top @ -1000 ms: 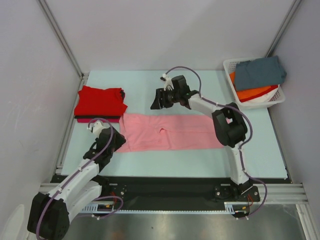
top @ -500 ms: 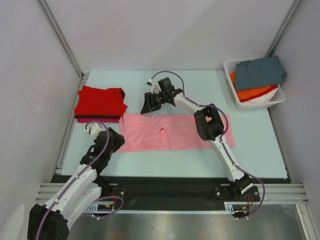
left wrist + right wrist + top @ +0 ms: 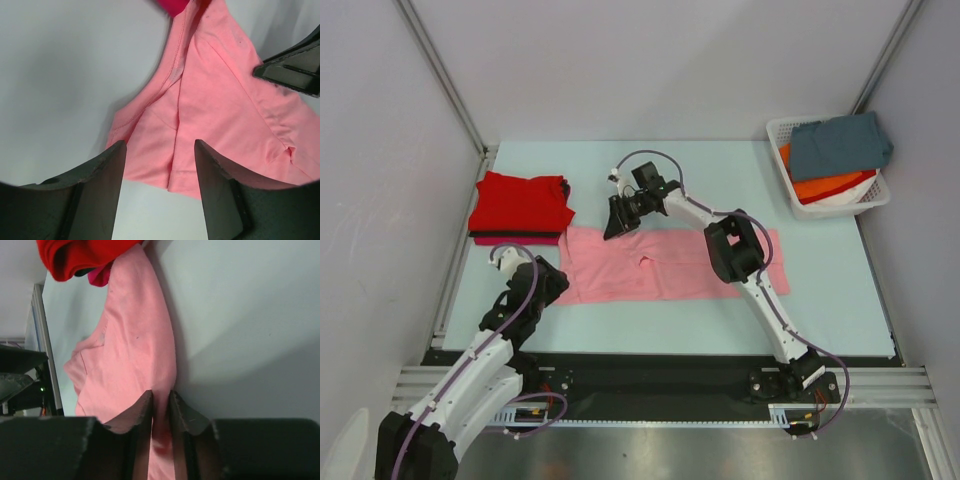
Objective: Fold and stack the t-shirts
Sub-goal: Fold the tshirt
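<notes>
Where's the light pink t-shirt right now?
In the top view, the light pink cloth t-shirt lies spread flat at centre, just near and right of the folded red t-shirt stack.

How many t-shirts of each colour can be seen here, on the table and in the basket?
Pink shirt, spread flat: 1
Red shirt, folded, at left: 1
Magenta shirt, edge under the red: 1
Grey-blue shirt, top of basket: 1
Orange shirt, beneath it: 1
Red shirt, in basket: 1
White shirt, in basket: 1
Black shirt, edge under the red at left: 1
Total: 8 in view
</notes>
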`<state>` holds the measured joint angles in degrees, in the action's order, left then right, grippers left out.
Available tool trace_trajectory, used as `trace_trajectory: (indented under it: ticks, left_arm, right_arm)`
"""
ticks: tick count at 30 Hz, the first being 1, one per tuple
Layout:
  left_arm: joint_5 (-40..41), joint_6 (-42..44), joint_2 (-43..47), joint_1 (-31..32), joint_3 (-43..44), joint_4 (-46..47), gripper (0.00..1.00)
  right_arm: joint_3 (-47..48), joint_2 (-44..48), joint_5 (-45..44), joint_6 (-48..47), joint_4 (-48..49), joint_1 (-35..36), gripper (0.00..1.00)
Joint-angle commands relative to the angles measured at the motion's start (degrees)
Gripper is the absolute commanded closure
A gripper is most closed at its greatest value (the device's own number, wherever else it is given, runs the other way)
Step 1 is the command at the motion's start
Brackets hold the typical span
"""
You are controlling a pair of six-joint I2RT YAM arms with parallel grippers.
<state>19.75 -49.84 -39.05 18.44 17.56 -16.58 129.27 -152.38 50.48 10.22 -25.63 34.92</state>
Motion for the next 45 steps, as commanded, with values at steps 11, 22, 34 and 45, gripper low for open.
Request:
trace_trajectory:
  ticks: [11, 22, 34, 45]
  left_arm:
    - [-6.73, 5.2, -1.73, -0.33, -0.77, 5.41, 0.37]
    - [-11.14, 1.69, -10.66, 15.03, -2.89, 21.92, 0.3]
    - [-8.06, -7.54, -51.55, 37.37, 19.52, 40.3, 0.31]
    - [-10.52, -20.55, -70.01, 40.8, 33.84, 45.41, 0.32]
  right_arm:
    - [-2.97, -1.61, 0.15, 23.43, 25.09, -8.72, 1.0]
    - [-2.89, -0.81, -25.33, 34.69, 35.91, -21.73, 1.0]
    - [-0.42, -3.45, -28.77, 35.14, 37.32, -27.09, 1.0]
    - [-3.59, -0.91, -30.61, 32.85, 37.49, -27.97, 1.0]
